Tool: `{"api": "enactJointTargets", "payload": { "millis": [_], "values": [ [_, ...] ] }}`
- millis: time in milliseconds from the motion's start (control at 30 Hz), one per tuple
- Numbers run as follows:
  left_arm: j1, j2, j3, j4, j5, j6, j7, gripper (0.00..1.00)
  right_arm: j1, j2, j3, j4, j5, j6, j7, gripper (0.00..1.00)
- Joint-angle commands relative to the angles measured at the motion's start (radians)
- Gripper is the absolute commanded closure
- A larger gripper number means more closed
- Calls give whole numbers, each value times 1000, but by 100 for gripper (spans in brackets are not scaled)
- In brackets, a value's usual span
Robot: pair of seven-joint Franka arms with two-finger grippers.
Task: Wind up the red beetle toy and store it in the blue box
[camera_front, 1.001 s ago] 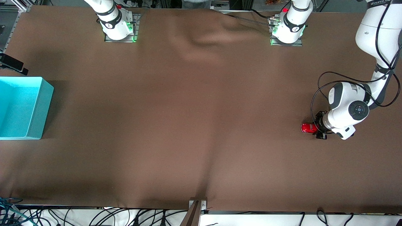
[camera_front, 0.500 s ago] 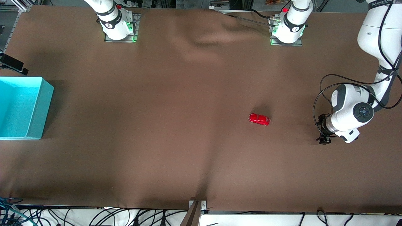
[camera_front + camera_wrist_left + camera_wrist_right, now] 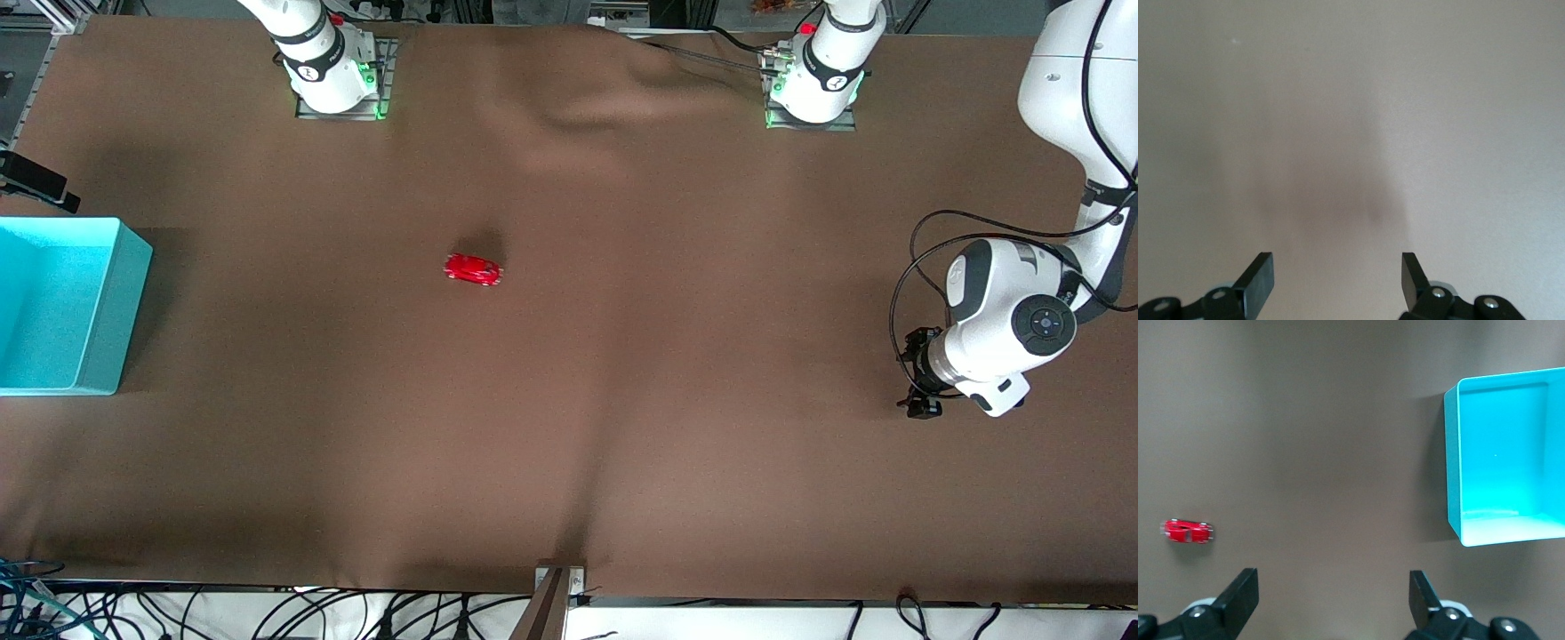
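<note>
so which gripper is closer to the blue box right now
Right. The right gripper hangs open above the table with the blue box in its wrist view. The left gripper is open, low at the left arm's end, with the whole table between it and the box.

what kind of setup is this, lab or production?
Most likely a robotics lab bench: two arm bases bolted to a table under plain brown cloth, loose cables along its edge, and only a toy car and blue bin as props.
</note>
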Motion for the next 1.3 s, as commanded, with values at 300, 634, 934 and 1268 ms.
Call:
{"api": "enactJointTargets", "payload": {
  "millis": [300,634,934,1268],
  "values": [
    [3,-23,-14,10,0,-51,10,14,1,1,17,16,20,-32,-12,0],
    [0,-25,-16,12,0,-53,10,14,1,0,21,18,19,-32,-12,0],
    [4,-26,-34,12,2,-62,10,14,1,0,21,18,19,-30,-10,0],
    [4,-26,-34,12,3,-62,10,14,1,0,23,18,19,-23,-10,0]
  ]
}}
